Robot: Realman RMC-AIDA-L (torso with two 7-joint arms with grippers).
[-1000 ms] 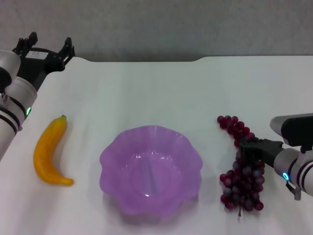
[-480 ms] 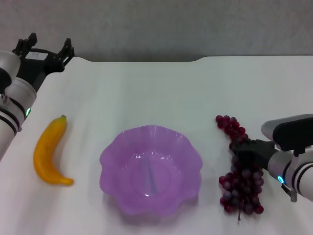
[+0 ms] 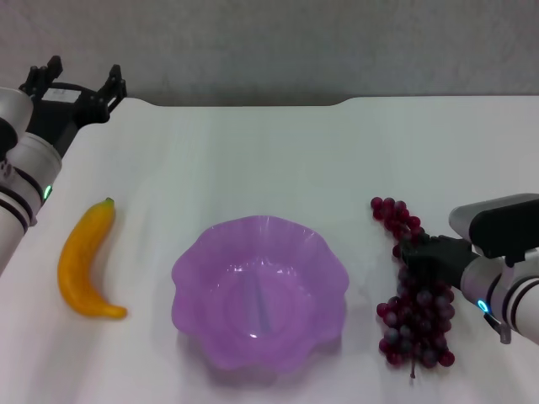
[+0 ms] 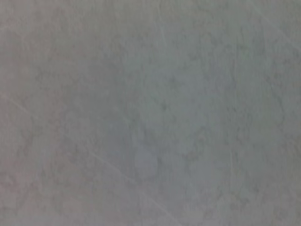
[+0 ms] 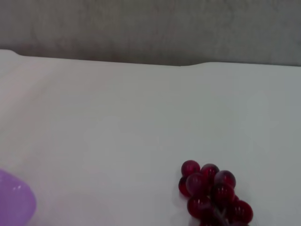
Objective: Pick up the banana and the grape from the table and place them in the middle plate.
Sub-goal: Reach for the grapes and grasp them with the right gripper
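Since a second ago my right end effector has slid in over the grape bunch and now sits across its middle, on the counter right of the purple plate. Whether its fingers have closed on the fruit I cannot tell; dark fingers blur into dark grapes. I should grip near the stem, lift straight so nothing drags, then carry it left over the scalloped rim. My left end effector waits spread wide and empty, well beyond the banana.
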